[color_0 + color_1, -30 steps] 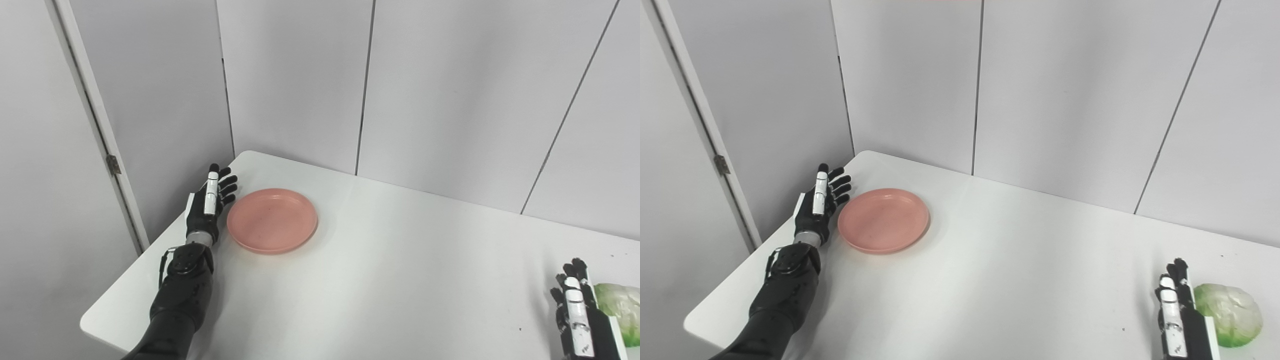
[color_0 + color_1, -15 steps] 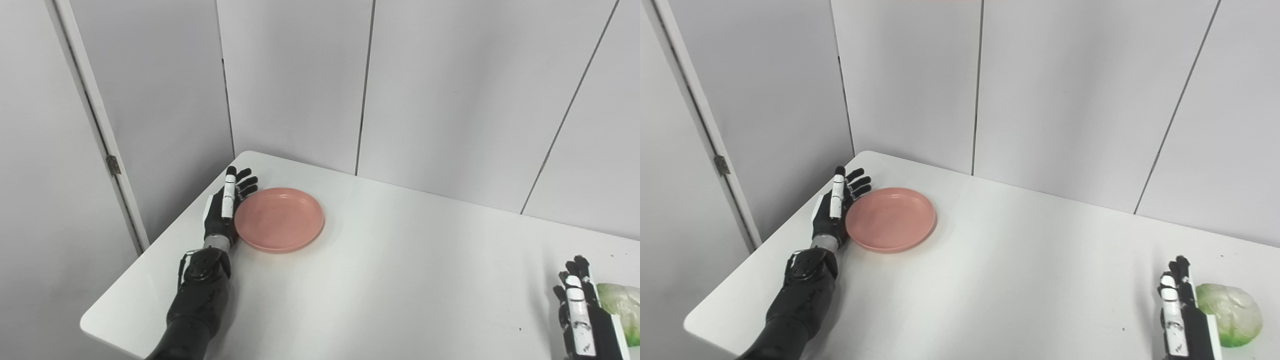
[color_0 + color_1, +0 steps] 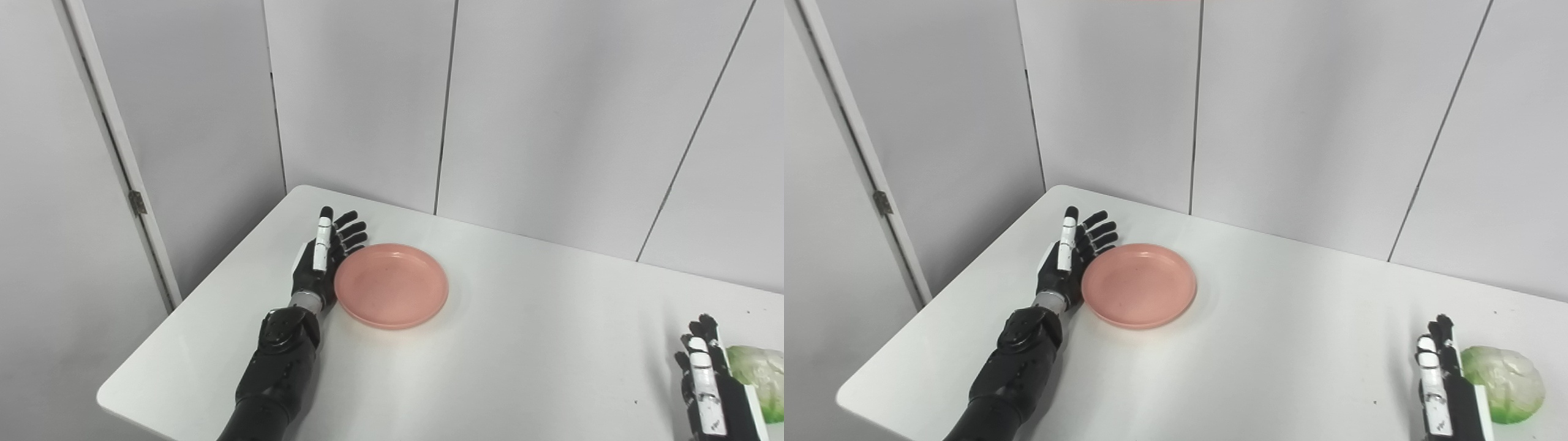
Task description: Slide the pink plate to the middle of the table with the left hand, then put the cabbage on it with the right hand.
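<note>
At frame centre-left, the black left hand (image 3: 318,263), fingers spread, is pressing the round pink plastic plate's (image 3: 392,285) rim, while the open right hand (image 3: 1439,386) is waiting beside the pale green cabbage (image 3: 1503,392) at lower right.

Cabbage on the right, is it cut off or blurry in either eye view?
Left eye view: the cabbage is cropped by the picture's right edge and partly hidden behind the right hand. Right eye view: the whole cabbage shows, reasonably sharp.
</note>
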{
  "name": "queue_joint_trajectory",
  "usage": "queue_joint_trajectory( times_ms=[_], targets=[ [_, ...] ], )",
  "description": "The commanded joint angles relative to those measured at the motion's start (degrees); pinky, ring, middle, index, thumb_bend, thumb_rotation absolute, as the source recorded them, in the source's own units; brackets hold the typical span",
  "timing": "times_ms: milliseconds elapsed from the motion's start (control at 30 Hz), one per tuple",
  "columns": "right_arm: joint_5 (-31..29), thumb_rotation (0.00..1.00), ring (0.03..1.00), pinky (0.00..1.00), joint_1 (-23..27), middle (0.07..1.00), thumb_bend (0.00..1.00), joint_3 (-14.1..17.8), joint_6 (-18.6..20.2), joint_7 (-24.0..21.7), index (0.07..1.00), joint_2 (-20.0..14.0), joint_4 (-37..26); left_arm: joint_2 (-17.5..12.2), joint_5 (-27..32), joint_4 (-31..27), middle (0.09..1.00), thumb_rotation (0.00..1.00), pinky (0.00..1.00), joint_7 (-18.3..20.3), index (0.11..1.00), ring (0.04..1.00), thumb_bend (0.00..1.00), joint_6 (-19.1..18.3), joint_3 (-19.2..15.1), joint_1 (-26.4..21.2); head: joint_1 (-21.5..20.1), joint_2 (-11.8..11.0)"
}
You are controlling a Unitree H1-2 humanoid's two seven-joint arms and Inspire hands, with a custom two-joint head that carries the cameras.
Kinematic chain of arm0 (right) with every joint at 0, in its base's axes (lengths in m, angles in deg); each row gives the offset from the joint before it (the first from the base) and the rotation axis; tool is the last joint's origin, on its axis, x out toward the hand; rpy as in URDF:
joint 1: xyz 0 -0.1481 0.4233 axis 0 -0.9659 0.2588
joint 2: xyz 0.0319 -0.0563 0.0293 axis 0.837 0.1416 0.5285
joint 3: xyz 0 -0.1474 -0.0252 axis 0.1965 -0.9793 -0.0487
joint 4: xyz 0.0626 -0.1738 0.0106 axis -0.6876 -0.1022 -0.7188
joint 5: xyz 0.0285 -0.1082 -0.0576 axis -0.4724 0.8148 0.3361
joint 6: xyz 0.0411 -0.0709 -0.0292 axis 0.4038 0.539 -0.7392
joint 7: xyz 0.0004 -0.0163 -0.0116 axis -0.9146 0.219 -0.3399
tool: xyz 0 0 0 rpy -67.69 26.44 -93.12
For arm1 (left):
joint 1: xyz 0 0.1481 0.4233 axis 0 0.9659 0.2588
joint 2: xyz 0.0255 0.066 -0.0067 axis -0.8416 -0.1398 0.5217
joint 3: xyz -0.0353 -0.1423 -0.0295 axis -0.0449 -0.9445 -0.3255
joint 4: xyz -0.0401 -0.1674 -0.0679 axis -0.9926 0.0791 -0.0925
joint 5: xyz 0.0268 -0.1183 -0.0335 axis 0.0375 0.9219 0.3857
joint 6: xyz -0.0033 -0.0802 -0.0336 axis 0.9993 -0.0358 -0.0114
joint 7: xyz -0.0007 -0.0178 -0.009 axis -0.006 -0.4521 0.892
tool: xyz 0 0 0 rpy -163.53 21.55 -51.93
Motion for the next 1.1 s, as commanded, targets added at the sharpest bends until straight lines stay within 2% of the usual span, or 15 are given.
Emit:
queue_joint_trajectory(
  times_ms=[0, 133, 267, 400, 500, 533, 567, 633, 667, 700, 733, 767, 833, 900, 1067],
  targets=[
    [0.9, 0.86, 1.000, 1.00, 1.8, 1.000, 0.46, -0.2, -2.1, 0.1, 1.000, -0.3, -1.2, 1.2, -0.2, -2.5, 0.798, 1.00, 0.82, 0.9, 0.787, 0.822, 0.78, -1.3, 1.2, -1.4, -1.3, 0.6],
    [-0.1, 0.81, 1.000, 1.00, 2.3, 1.000, 0.46, 0.2, -2.6, -0.2, 1.000, 0.2, 0.1, 3.0, -1.5, -4.9, 0.813, 1.00, 0.85, 0.0, 0.798, 0.842, 0.79, -3.5, 3.1, -1.1, -3.8, 1.6],
    [1.0, 0.81, 1.000, 1.00, 2.9, 1.000, 0.52, -0.1, -4.1, 0.3, 1.000, 0.2, 2.0, 5.7, -5.6, -7.4, 0.791, 1.00, 0.79, -3.5, 0.777, 0.811, 0.77, -5.9, 5.9, -1.0, -6.2, 2.3],
    [2.9, 0.81, 1.000, 1.00, 3.1, 1.000, 0.58, -0.6, -4.7, 1.1, 1.000, 0.2, 2.6, 9.0, -6.8, -6.8, 0.800, 1.00, 0.83, -4.5, 0.794, 0.821, 0.74, -4.5, 7.3, -0.8, -10.0, 3.8],
    [0.5, 0.76, 1.000, 1.00, 3.7, 1.000, 0.63, 0.0, -5.0, 0.7, 1.000, 1.8, 3.4, 10.9, -6.7, -6.8, 0.815, 1.00, 0.92, -3.5, 0.813, 0.841, 0.74, -5.5, 8.3, -0.7, -16.6, 6.0],
    [0.1, 0.76, 1.000, 1.00, 3.9, 1.000, 0.64, 0.1, -5.1, 0.8, 1.000, 2.1, 3.6, 11.3, -6.4, -7.0, 0.819, 1.00, 0.93, -3.3, 0.816, 0.845, 0.74, -5.9, 8.4, -0.7, -16.6, 6.0],
    [1.3, 0.75, 1.000, 1.00, 3.9, 1.000, 0.65, -0.5, -5.3, 1.1, 1.000, 2.3, 3.1, 12.1, -6.2, -6.9, 0.821, 1.00, 0.93, -3.3, 0.817, 0.846, 0.74, -5.9, 8.6, -0.8, -20.0, 6.9],
    [3.1, 0.78, 1.000, 1.00, 4.0, 1.000, 0.61, -1.2, -5.5, 2.1, 1.000, 2.8, 2.4, 13.4, -6.0, -7.1, 0.813, 1.00, 0.91, -3.1, 0.814, 0.834, 0.72, -5.6, 8.9, -0.9, -23.7, 8.0],
    [3.7, 0.77, 1.000, 1.00, 4.2, 1.000, 0.61, -1.3, -5.5, 2.7, 1.000, 3.2, 2.2, 14.0, -5.9, -7.2, 0.814, 1.00, 0.92, -2.9, 0.808, 0.839, 0.71, -5.4, 9.0, -0.9, -23.7, 8.0],
    [4.0, 0.76, 1.000, 1.00, 4.4, 1.000, 0.61, -1.5, -5.3, 3.1, 1.000, 3.6, 1.9, 14.5, -6.1, -7.2, 0.814, 1.00, 0.92, -2.8, 0.803, 0.837, 0.70, -5.0, 9.3, -0.9, -26.8, 8.8],
    [4.2, 0.76, 1.000, 1.00, 4.5, 1.000, 0.61, -1.6, -5.1, 3.3, 1.000, 3.9, 1.8, 14.9, -6.3, -7.1, 0.814, 1.00, 0.92, -2.8, 0.802, 0.836, 0.70, -4.7, 9.4, -0.9, -26.8, 8.8],
    [4.2, 0.75, 1.000, 1.00, 4.7, 1.000, 0.61, -1.8, -4.8, 3.2, 1.000, 4.2, 1.5, 15.3, -6.7, -6.6, 0.814, 1.00, 0.91, -2.7, 0.800, 0.835, 0.70, -4.0, 9.7, -1.0, -29.8, 9.6],
    [5.9, 0.75, 1.000, 1.00, 5.1, 1.000, 0.63, -2.5, -4.6, 3.8, 1.000, 4.5, 1.3, 15.9, -7.7, -5.9, 0.829, 1.00, 0.89, -2.9, 0.814, 0.842, 0.70, -3.2, 10.5, -1.2, -31.8, 10.2],
    [8.0, 0.81, 1.000, 1.00, 5.5, 1.000, 0.63, -3.2, -4.5, 4.9, 1.000, 4.7, 1.3, 16.3, -8.7, -5.7, 0.842, 1.00, 0.88, -3.2, 0.824, 0.856, 0.71, -3.3, 11.3, -1.4, -33.3, 10.6],
    [8.7, 0.83, 1.000, 1.00, 6.3, 1.000, 0.64, -3.5, -3.3, 5.4, 1.000, 5.4, 0.7, 17.0, -11.4, -4.6, 0.834, 1.00, 0.84, -3.8, 0.810, 0.850, 0.71, -1.5, 13.2, -1.6, -35.9, 11.8]
  ],
)
